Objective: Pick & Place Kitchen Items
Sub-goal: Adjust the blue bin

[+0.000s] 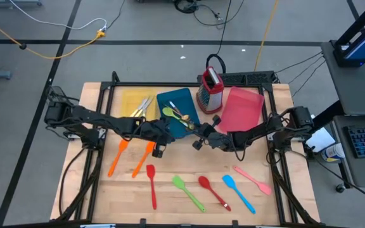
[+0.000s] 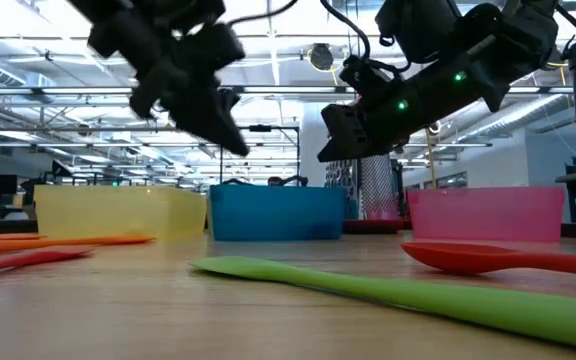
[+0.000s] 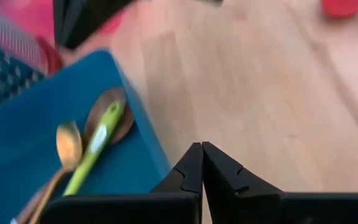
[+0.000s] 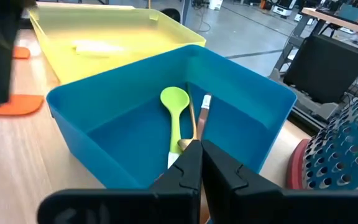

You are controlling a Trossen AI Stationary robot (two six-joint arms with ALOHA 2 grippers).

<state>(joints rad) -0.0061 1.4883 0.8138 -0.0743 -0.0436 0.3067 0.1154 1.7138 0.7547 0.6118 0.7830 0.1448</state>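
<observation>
Blue tray: holds a green spoon and gold spoons, handles partly hidden. Left gripper and right gripper hover just beside it, fingers pressed together, empty. Remaining utensils lie nearer the table's front edge.

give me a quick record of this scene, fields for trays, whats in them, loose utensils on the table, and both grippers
trays: yellow tray, blue tray, pink tray, side by side at the table's far side
blue tray contents: green spoon, wooden spoons
yellow tray contents: pale cutlery
loose on table: orange spatulas, red spatula, green spatula, red spoon, blue spatula, pink spatula
other: grater between the blue and pink trays
left gripper: shut, empty, near the blue tray
right gripper: shut, empty, near the blue tray
</observation>
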